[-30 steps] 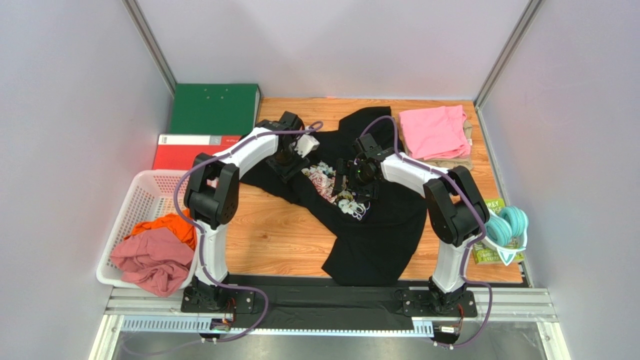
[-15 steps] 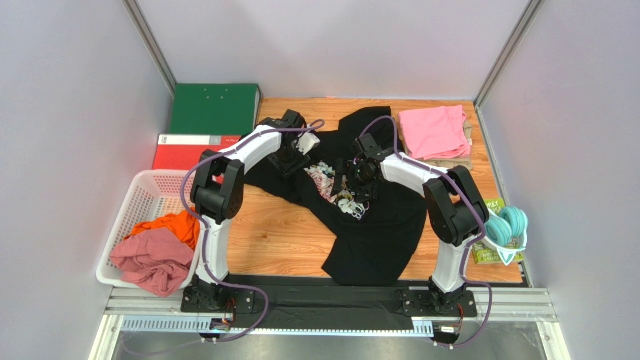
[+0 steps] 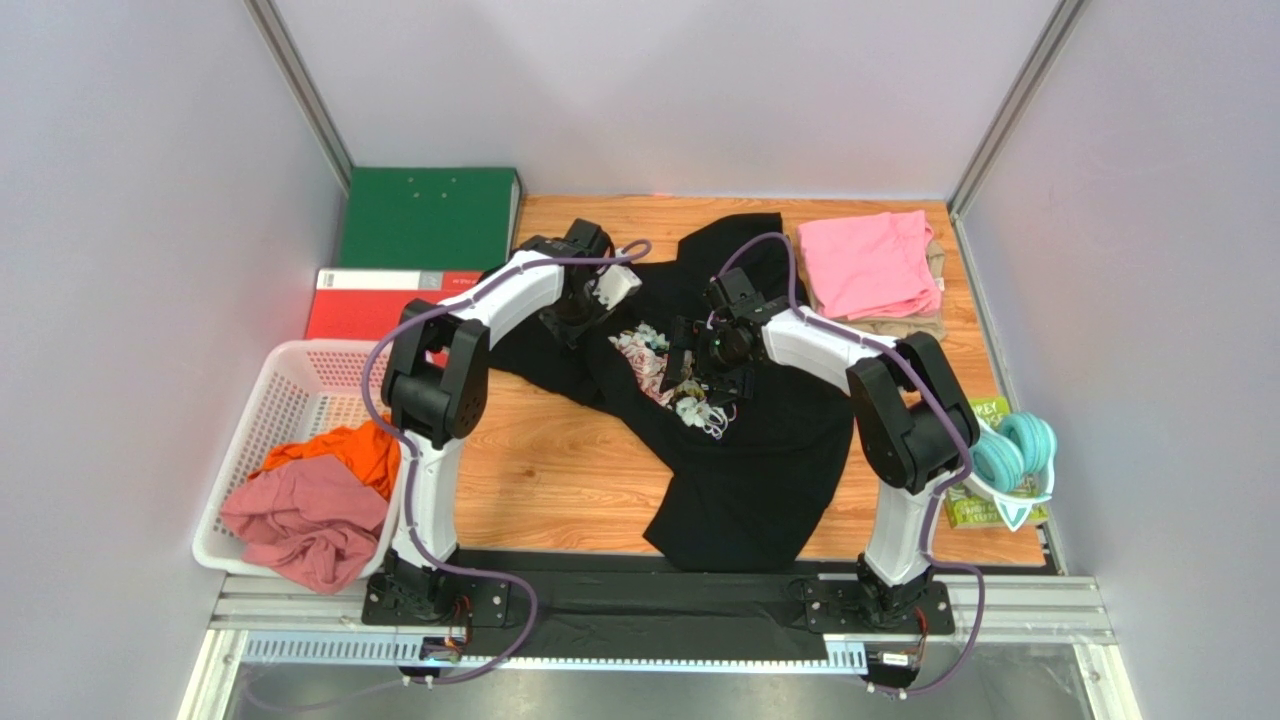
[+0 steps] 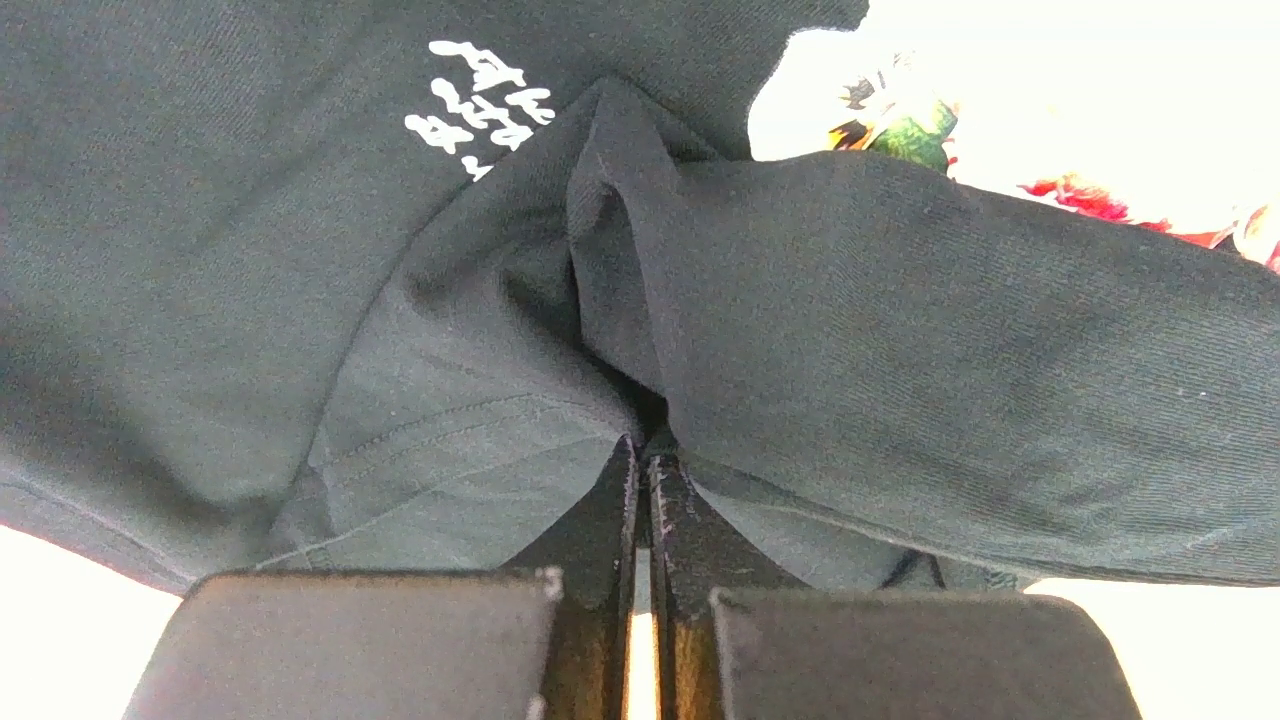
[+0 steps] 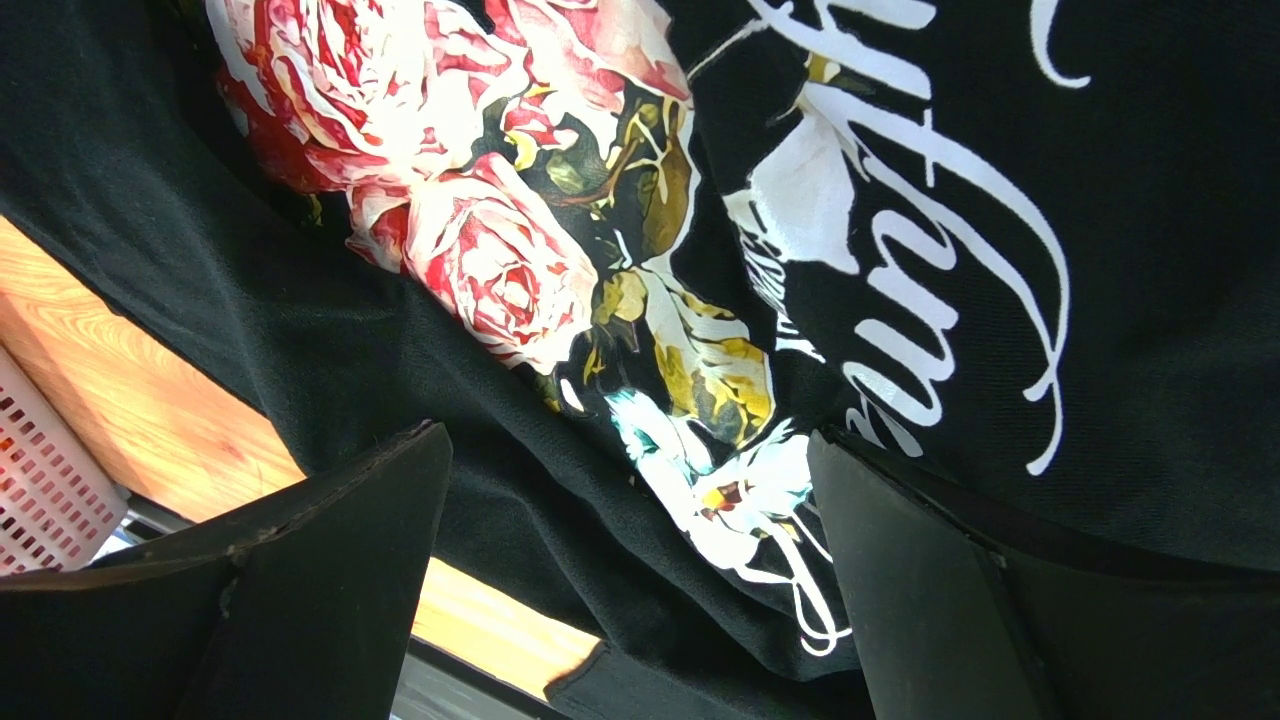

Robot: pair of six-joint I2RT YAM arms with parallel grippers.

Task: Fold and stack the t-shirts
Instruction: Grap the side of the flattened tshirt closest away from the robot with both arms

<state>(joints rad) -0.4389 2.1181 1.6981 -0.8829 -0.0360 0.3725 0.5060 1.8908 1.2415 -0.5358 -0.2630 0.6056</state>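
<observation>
Black folds of the rose-print t-shirt point(image 4: 902, 300) sit clamped in the left gripper point(image 4: 643, 468), the right gripper point(image 5: 628, 447) hangs spread wide just over its print, and the shirt sprawls rumpled across the wooden table point(image 3: 556, 465), a pink t-shirt point(image 3: 867, 263) folded at far right.

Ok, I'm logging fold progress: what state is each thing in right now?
black t-shirt: unfolded, rumpled on the table.
left gripper: shut on a black t-shirt fold.
right gripper: open over the rose print.
pink t-shirt: folded, far right.
orange t-shirt: crumpled in the basket.
dusty-rose t-shirt: crumpled in the basket.
green binder: closed.
red binder: closed.
</observation>
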